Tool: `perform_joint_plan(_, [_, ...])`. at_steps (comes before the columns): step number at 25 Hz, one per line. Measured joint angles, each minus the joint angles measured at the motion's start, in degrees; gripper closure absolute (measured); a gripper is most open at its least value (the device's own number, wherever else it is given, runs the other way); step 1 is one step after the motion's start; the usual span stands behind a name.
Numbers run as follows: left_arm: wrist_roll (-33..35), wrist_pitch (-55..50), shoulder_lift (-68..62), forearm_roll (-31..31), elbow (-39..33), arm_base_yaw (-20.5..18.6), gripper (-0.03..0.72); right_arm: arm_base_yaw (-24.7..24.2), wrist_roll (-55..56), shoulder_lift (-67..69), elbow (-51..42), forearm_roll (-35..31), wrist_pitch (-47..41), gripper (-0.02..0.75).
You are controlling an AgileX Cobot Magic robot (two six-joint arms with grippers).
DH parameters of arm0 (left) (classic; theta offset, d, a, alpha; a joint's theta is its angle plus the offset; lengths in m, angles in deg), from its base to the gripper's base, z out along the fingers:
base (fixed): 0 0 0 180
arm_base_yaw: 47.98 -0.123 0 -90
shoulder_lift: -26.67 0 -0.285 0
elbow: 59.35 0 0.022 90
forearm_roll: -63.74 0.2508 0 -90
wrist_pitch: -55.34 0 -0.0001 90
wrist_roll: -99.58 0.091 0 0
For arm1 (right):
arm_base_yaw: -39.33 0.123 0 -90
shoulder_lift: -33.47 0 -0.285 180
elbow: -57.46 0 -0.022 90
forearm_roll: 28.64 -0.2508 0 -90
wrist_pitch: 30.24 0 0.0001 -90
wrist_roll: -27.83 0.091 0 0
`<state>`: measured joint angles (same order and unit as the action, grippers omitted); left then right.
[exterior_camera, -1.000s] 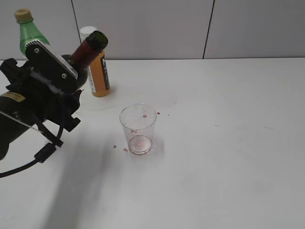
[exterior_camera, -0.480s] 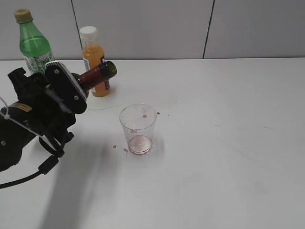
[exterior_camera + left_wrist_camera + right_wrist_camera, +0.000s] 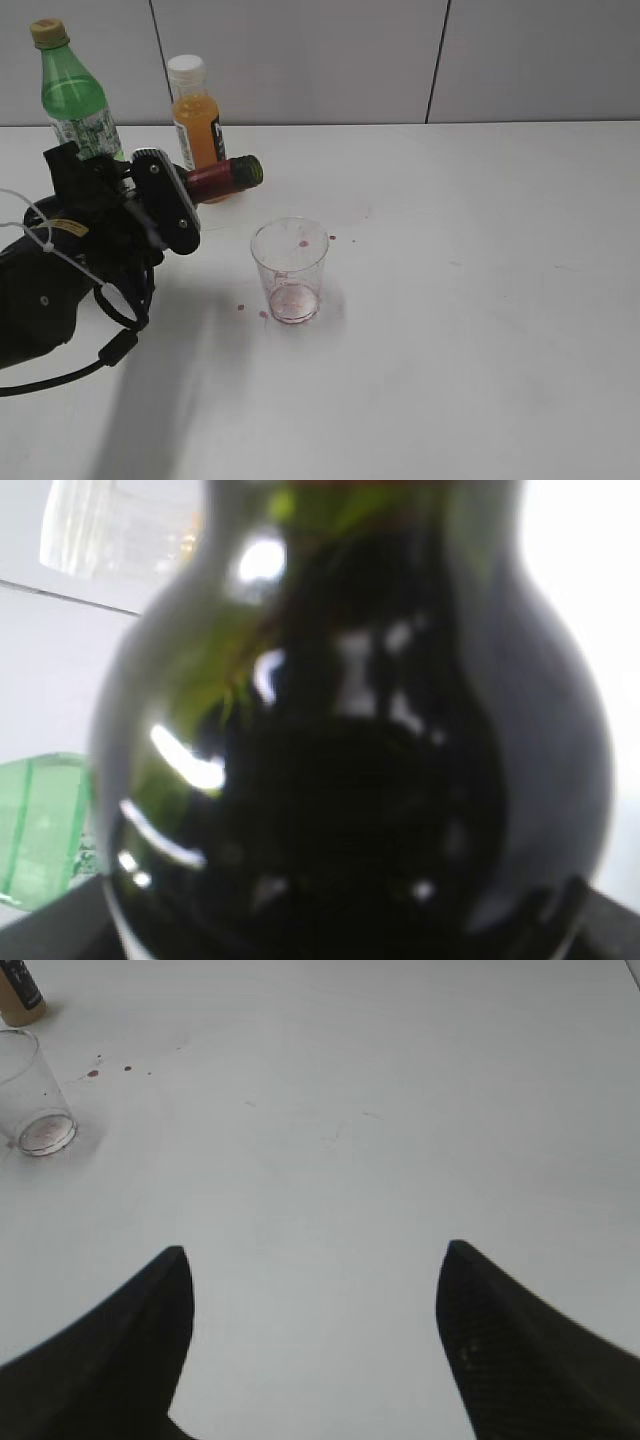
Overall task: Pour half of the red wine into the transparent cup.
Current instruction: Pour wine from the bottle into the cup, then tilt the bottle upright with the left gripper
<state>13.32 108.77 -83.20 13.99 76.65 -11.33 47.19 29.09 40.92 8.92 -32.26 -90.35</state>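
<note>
Left gripper (image 3: 165, 205) clamped on the wine bottle (image 3: 222, 175), bottle tipped near horizontal, maroon neck and dark open mouth sticking out past the gripper toward the right. Mouth sits up and left of the transparent cup (image 3: 290, 270), not over its rim; no liquid stream visible. Left wrist view is filled by the dark glass shoulder of the bottle (image 3: 350, 740), blurred, so the red wine level inside can't be told.

Behind the gripper, green soda bottle (image 3: 75, 95) stands upright at the table's back edge; orange juice bottle (image 3: 197, 125) upright just behind the wine bottle's neck.

Cup stands upright on the white table (image 3: 480, 300), to the right of and below the left gripper, apart from it. Reddish residue on its bottom and specks on the wall, a few red drops on the table around it. Cup also shows at the far upper left of the right wrist view (image 3: 30, 1095).

Right gripper (image 3: 312, 1345): fingers spread wide apart, holding nothing, hovering over bare table well to the right of the cup. It does not appear in the exterior view.
</note>
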Motion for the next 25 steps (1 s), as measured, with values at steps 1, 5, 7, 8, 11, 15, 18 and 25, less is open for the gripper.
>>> perform_joint_plan(1, [0.55, 0.36, -0.37, -0.03, 0.05, 0.06, 0.153, 0.00, 0.01, 0.00, 0.00, 0.00, 0.00, 0.167])
perform_joint_plan(5, [2.88, 0.93, -2.36, -0.76, 1.18, 0.18, 0.153, 0.00, -0.05, 0.00, 0.00, 0.00, 0.00, 0.167])
perform_joint_plan(7, [4.52, 1.21, -2.66, -1.15, 2.19, 0.38, 0.153, 0.00, -0.01, 0.00, 0.00, 0.00, 0.00, 0.167])
perform_joint_plan(8, [5.42, 1.84, -2.88, -1.24, 2.62, 0.52, 0.153, 0.00, -0.01, 0.00, 0.00, 0.00, 0.00, 0.167])
perform_joint_plan(11, [8.07, 2.42, -2.92, -1.24, 3.39, 0.52, 0.153, 0.00, -0.01, 0.00, 0.00, 0.00, 0.00, 0.167])
perform_joint_plan(15, [10.44, 3.11, -3.17, -1.18, 3.40, 0.52, 0.153, 0.00, -0.01, 0.00, 0.00, 0.00, 0.00, 0.167])
perform_joint_plan(18, [12.07, 3.90, -3.22, -1.00, 3.40, 0.52, 0.153, 0.00, 0.01, 0.00, 0.00, 0.00, 0.00, 0.167])
perform_joint_plan(25, [15.08, 4.88, -3.22, -0.28, 3.40, 0.52, 0.154, 0.00, 0.01, 0.00, 0.00, 0.00, 0.00, 0.167])
